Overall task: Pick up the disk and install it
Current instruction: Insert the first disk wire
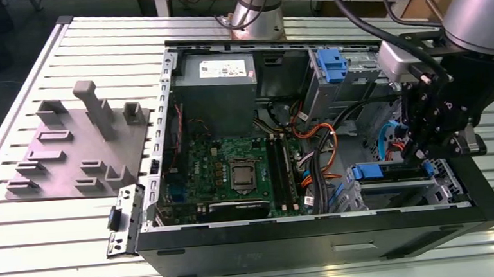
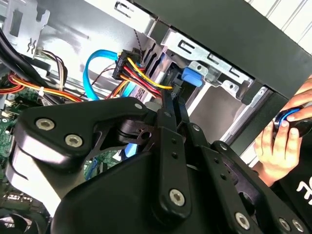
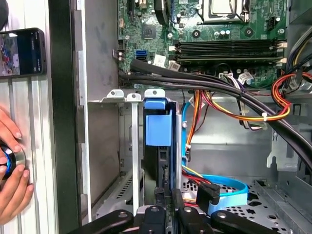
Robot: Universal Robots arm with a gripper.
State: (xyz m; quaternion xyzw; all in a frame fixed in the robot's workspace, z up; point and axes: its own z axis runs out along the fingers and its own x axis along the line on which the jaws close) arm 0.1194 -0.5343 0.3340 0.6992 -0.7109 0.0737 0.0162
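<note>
1. Looking at the exterior view, I see my gripper low inside the computer case, right over the disk in its bay.
2. In the second wrist view, my fingers look clenched together by the disk's blue tab.
3. In the first wrist view, the disk stands in its metal bay; a person's hand rests outside.

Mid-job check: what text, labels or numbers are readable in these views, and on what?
No text can be read.
White sticker on the power supply, exterior view: print too small.
Motherboard, first wrist view: markings too small.
Phone screen: blurred.
Dark garment, second wrist view: white letters cut off at the edge.
</note>
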